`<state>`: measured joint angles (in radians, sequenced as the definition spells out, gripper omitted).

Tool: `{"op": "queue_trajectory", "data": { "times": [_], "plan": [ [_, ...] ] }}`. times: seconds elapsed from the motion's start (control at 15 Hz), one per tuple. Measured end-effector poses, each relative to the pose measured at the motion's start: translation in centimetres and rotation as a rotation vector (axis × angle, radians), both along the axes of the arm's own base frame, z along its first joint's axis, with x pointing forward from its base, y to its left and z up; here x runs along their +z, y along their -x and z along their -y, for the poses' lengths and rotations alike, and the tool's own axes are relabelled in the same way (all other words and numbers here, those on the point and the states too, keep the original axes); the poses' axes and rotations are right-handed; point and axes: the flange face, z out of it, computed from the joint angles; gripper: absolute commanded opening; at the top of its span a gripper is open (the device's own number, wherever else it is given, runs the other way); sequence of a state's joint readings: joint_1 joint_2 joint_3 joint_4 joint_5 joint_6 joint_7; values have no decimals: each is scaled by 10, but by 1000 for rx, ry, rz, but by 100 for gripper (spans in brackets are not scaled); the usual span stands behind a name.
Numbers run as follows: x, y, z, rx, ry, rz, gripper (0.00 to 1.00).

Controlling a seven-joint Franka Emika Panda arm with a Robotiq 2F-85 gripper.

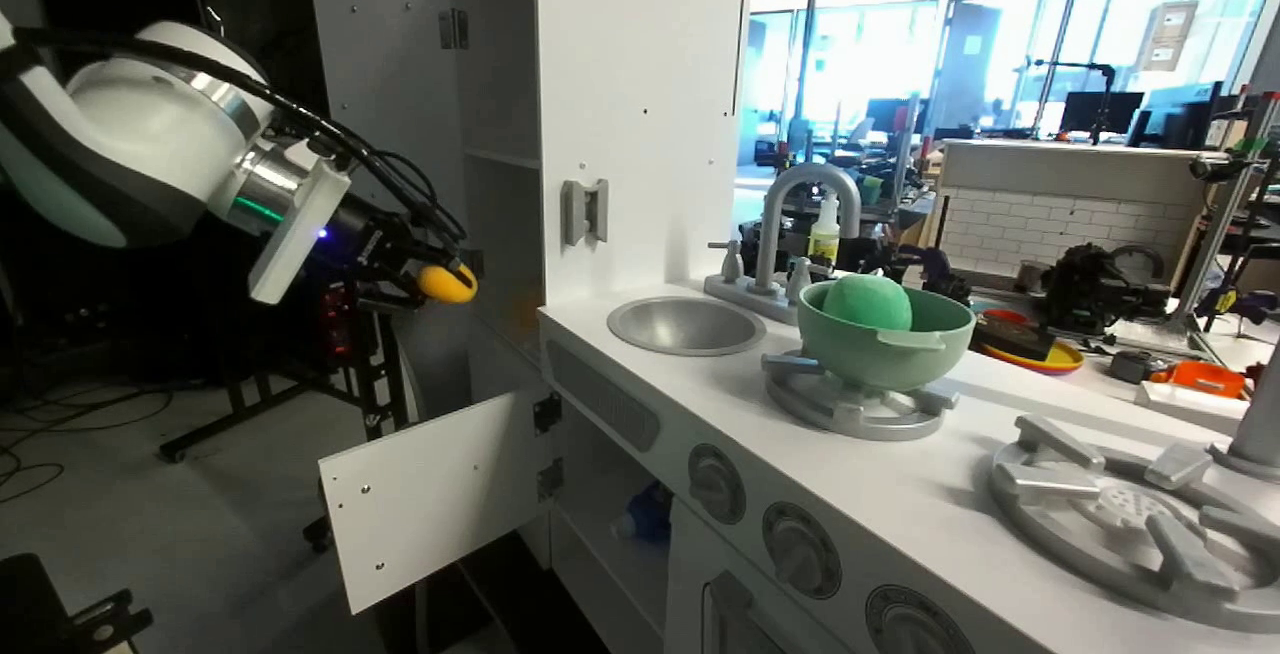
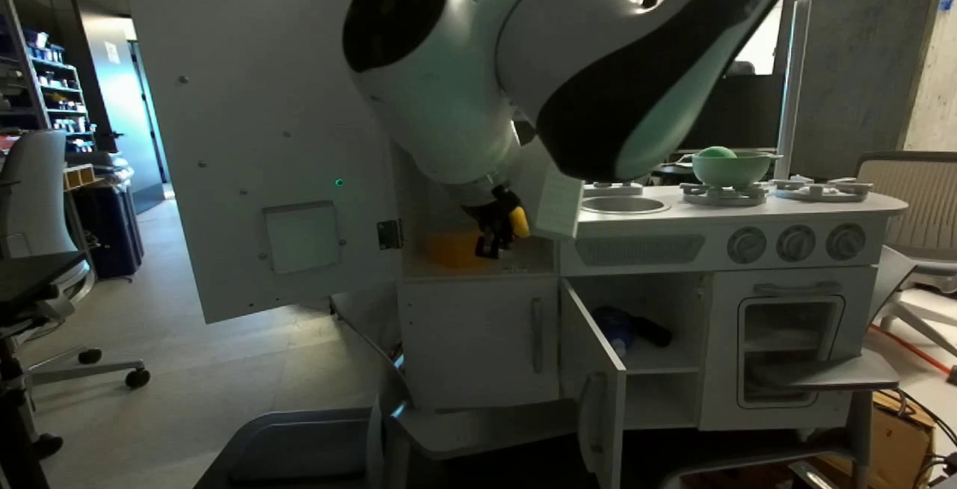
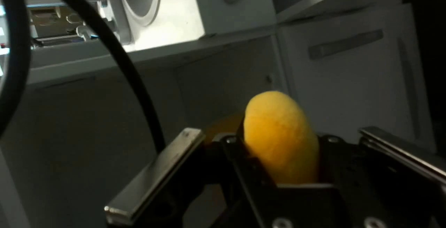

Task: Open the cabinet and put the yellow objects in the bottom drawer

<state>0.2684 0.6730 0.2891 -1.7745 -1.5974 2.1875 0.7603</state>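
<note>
Pincer [image 3: 281, 141]: clamped on yellow fruit [image 1: 447, 283], one finger per side.
Fruit location: mid-air, in front of open cupboard [image 1: 640, 64]; no contact w/ it seen.
Tall door [image 2: 247, 100]: swung wide; opening part prob. done.
Low door [image 1: 440, 494]: also open, below tabletop [image 1: 700, 384]; blue item [image 1: 650, 514] sits in low comp't [image 2: 665, 291].
Step in hand: carrying fruit, judged approx. mid-task.
Next move: prob. lower fruit onto shelf inside open cupboard, then release; whether that is the "bottom drawer" can't be confirmed.
Fruit look: oval, matt, yellow shading to orange; skin unmarked as far as seen.
Orange item [image 2: 452, 250]: inside cupboard, partly hidden; kind unclear.
</note>
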Motion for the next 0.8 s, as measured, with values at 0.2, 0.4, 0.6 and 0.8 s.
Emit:
{"op": "queue_trajectory", "data": {
  "times": [0.2,0.4,0.6,0.8],
  "plan": [
    [3,-40,-11,-21,-10,47,6],
    [-16,-65,-21,-40,12,67,6],
    [-41,-83,-27,-54,44,81,6],
    [-51,-105,-30,-76,66,113,6]
  ]
}}
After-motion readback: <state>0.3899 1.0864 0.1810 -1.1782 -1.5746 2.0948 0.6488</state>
